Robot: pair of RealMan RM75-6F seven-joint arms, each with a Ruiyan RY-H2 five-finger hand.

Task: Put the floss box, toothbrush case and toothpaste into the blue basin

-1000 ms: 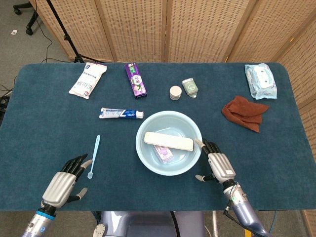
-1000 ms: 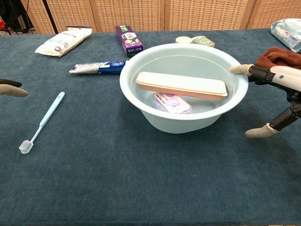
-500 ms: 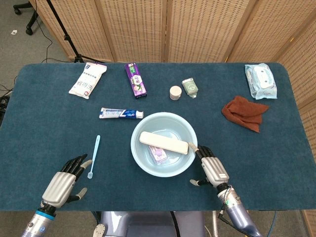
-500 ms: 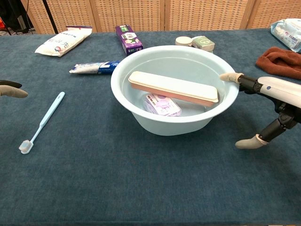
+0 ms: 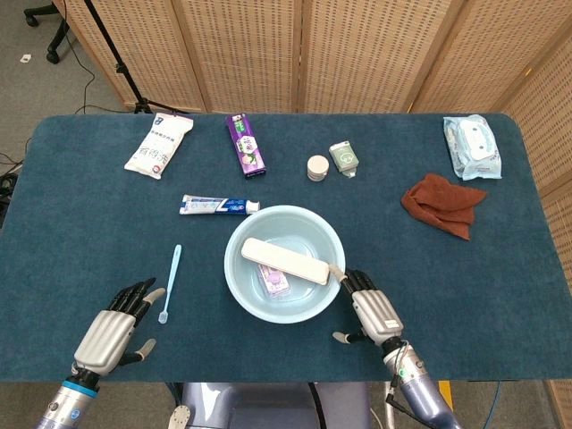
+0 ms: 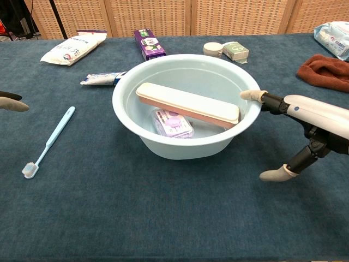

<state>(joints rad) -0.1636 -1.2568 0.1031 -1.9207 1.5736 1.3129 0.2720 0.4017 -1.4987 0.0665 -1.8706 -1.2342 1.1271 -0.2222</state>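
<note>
The light blue basin (image 5: pixel 234 284) (image 6: pixel 180 148) stands at the table's near middle. Inside it the cream toothbrush case (image 5: pixel 286 261) (image 6: pixel 188 103) lies slantwise, over a purple floss box (image 5: pixel 273 280) (image 6: pixel 173 121). The toothpaste tube (image 5: pixel 219 206) (image 6: pixel 103 79) lies on the cloth just behind the basin's left rim. My right hand (image 5: pixel 371 308) (image 6: pixel 308 117) holds nothing and its extended fingertips touch the basin's right rim. My left hand (image 5: pixel 116 326) (image 6: pixel 11 103) rests near the front left edge with fingers apart, holding nothing.
A light blue toothbrush (image 5: pixel 170 281) (image 6: pixel 52 139) lies beside my left hand. Along the back are a white pouch (image 5: pixel 158 146), a purple box (image 5: pixel 245 145), a round jar (image 5: pixel 317 167) and a green box (image 5: pixel 344 158). Back right lie a wipes pack (image 5: pixel 472 146) and a brown cloth (image 5: pixel 442 204).
The basin has slid left across the table with the case and floss box in it, my right hand following at its right rim. My left hand has stayed still.
</note>
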